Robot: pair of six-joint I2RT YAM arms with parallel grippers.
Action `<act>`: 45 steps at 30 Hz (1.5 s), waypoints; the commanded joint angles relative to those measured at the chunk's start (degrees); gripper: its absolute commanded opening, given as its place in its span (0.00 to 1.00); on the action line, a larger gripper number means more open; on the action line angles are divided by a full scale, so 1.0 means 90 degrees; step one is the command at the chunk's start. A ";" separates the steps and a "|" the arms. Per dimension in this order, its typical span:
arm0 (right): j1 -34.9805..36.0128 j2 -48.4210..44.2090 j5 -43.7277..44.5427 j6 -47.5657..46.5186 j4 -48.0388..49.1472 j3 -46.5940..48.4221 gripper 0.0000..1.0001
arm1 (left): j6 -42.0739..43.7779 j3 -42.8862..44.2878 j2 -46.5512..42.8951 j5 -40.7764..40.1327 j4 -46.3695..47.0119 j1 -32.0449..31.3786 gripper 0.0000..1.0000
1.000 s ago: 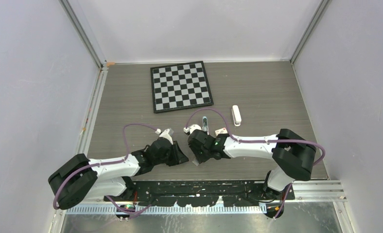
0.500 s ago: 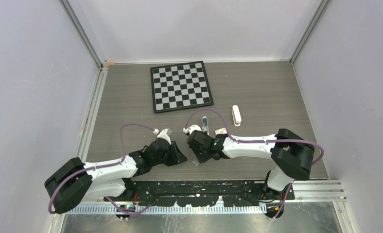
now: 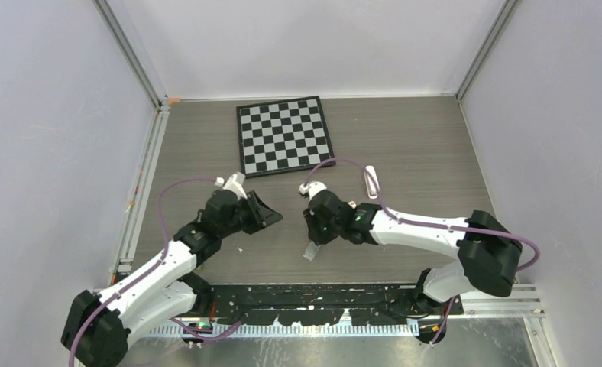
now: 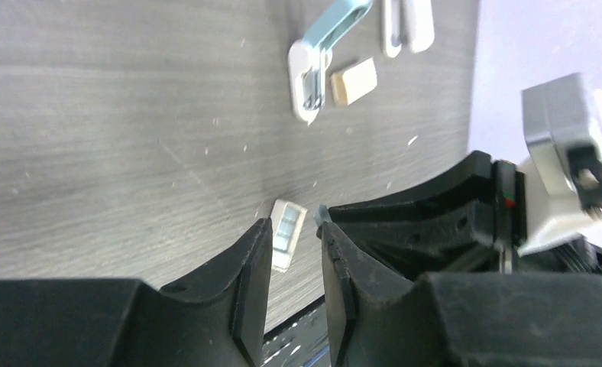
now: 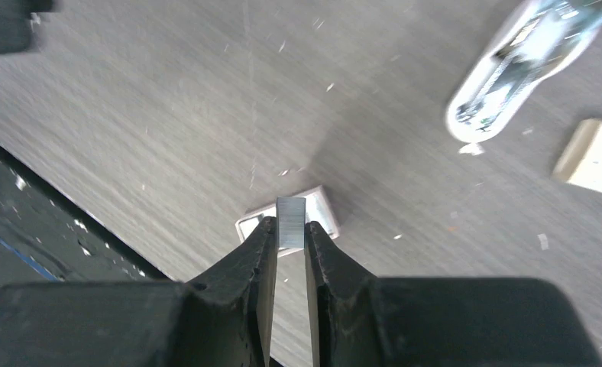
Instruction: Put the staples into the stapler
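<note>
Right wrist: your right gripper is clamping the staples, lower centre; your left gripper is hanging slightly parted.

We swung our left gripper leftward and farther out, away from our right gripper, which we raised with the staples pinched, leaving the small box below its tips.

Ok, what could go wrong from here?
The staples sit only at the jaw tips of the right gripper, so they could slip, or the strip could snap. The stapler lies unheld, and the left gripper holds nothing, so the stapler may skid during insertion.
</note>
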 commanded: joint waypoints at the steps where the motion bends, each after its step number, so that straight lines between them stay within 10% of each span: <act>1: -0.0827 -0.0576 -0.0949 0.0079 0.0677 -0.0240 0.24 | 0.0388 0.0559 -0.0424 0.0996 -0.0743 0.0756 0.33; 7: -0.1737 -0.0885 -0.1504 0.0291 0.0676 -0.0504 0.24 | 0.0541 0.0761 -0.0378 0.1664 -0.1128 0.1168 0.34; 22: -0.1801 -0.1076 0.1777 0.0711 -0.2241 -0.0222 0.25 | 0.0945 0.0795 -0.0384 0.1555 -0.1517 0.1169 0.34; 33: -0.0246 0.0871 0.3375 0.1493 -0.3942 0.1767 0.29 | 0.1228 0.0808 -0.0615 0.1294 -0.1877 0.1169 0.34; 45: -0.0468 0.0403 0.2422 0.1503 -0.2757 0.1083 0.33 | 0.1213 0.0688 -0.0723 0.1273 -0.1861 0.1169 0.34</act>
